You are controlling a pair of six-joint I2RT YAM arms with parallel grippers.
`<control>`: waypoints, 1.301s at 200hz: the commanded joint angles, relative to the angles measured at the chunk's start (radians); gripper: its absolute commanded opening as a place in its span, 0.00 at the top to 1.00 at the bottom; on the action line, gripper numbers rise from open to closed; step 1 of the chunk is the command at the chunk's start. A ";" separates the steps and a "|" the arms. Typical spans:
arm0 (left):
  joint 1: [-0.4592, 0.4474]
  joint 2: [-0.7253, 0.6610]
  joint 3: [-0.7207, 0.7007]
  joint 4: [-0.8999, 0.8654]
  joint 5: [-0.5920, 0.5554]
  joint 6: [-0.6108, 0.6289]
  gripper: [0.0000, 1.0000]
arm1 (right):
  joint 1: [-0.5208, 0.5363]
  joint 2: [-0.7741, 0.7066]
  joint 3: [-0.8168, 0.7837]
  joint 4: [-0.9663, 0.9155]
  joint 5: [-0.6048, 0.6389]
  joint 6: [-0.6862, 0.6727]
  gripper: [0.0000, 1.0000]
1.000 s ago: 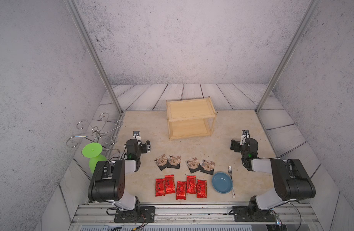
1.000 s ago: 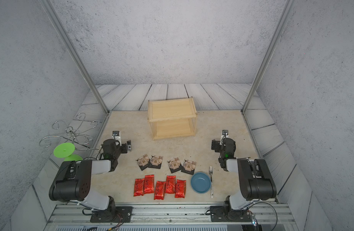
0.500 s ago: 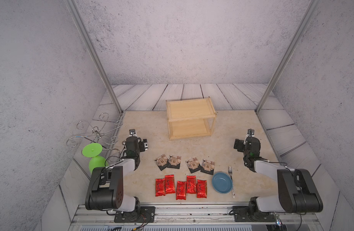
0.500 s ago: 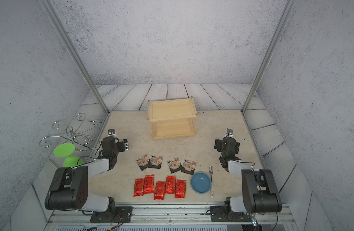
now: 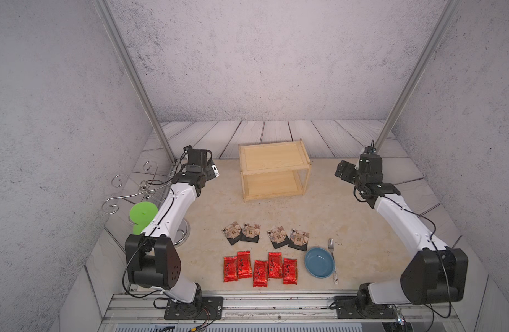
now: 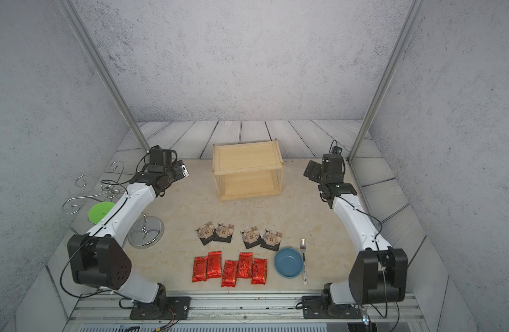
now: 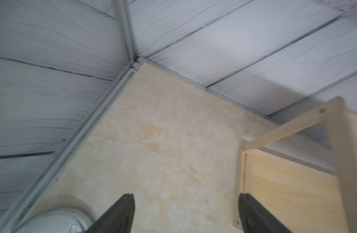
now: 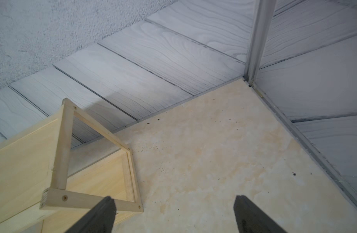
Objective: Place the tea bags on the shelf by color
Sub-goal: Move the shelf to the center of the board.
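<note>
As the left gripper (image 7: 186, 195) stands: jaws spread wide, holding nothing, raised over the mottled beige tabletop (image 7: 163, 141), near one end of the pale two-tier wooden shelf (image 7: 284, 191).
Right gripper (image 8: 174, 197): jaws likewise wide and holding nothing, raised near the shelf's opposite end.
Shelf position: upright at the back of the tabletop, between the two grippers, touched by neither.
Squarish black tea bags with beige house print (image 5: 250, 232): four in a row on the tabletop in front of the shelf, well apart from it.
Glossy red foil tea bags (image 5: 260, 268): five side by side, closer to the arm bases than the black row.
Round blue dish (image 5: 319, 262): right of the red row; a fork (image 5: 332, 258) lies just beside it.
Flat green disc (image 5: 142, 211): at the left edge by the curly wire stand (image 5: 145, 188), beside the left arm.
</note>
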State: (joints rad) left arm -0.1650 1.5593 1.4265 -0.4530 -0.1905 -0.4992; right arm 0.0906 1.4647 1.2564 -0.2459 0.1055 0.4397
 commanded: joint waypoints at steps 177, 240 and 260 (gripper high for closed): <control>-0.076 0.186 0.180 0.010 0.422 -0.073 0.22 | 0.095 0.284 0.313 -0.085 -0.547 0.003 0.23; -0.081 0.291 0.293 0.034 0.506 -0.108 0.38 | 0.137 0.302 0.334 -0.085 -0.541 0.017 0.38; -0.080 0.317 0.328 0.034 0.511 -0.107 0.41 | 0.144 0.306 0.336 -0.078 -0.537 0.026 0.40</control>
State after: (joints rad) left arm -0.2428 1.8538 1.6989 -0.4370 0.2909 -0.6029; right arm 0.2245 1.7584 1.5673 -0.3382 -0.4252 0.4561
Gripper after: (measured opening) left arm 0.603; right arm 0.612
